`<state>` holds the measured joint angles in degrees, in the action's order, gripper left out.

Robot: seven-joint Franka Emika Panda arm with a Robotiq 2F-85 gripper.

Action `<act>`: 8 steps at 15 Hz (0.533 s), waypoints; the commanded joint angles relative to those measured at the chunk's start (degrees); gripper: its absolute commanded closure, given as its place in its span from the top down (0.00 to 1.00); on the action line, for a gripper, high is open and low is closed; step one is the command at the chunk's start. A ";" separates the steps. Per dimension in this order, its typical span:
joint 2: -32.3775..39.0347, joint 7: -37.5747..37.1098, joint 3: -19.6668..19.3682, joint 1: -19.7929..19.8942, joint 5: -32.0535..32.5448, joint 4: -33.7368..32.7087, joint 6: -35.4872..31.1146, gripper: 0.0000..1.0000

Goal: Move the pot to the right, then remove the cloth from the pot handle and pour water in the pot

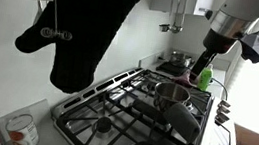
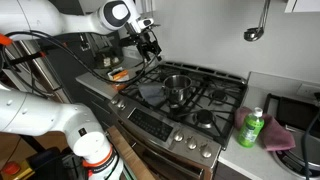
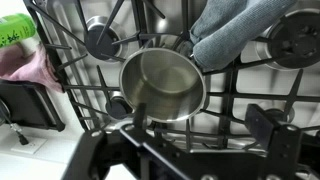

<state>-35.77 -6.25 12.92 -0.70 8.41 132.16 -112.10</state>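
A small steel pot (image 3: 163, 82) stands on the black stove grates, in both exterior views (image 1: 172, 92) (image 2: 177, 88). A grey cloth (image 3: 235, 30) lies bunched on the grate right against the pot's rim; it also shows in the exterior views (image 1: 182, 116) (image 2: 150, 93). I cannot tell whether it still covers the handle. My gripper (image 3: 200, 118) is open and empty, hanging above the stove near the pot's edge. It shows high over the stove in both exterior views (image 1: 206, 65) (image 2: 150, 45).
A green bottle (image 2: 250, 128) (image 3: 14, 30) and a pink rag (image 2: 278, 135) (image 3: 30, 66) sit on the counter beside the stove. A black oven mitt (image 1: 90, 27) hangs close to the camera and hides much of that view. Another pot (image 1: 177, 59) stands at the back.
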 commanded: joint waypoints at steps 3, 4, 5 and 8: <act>0.26 -0.71 -1.04 -1.44 0.83 -0.20 0.26 1.00; 0.26 -0.71 -1.04 -1.44 0.83 -0.21 0.26 1.00; 0.26 -0.71 -1.04 -1.44 0.83 -0.21 0.26 1.00; 1.86 -5.33 -1.19 -1.06 -2.73 0.05 -0.51 1.00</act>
<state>-35.76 -6.25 12.87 -0.78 8.41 132.11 -112.10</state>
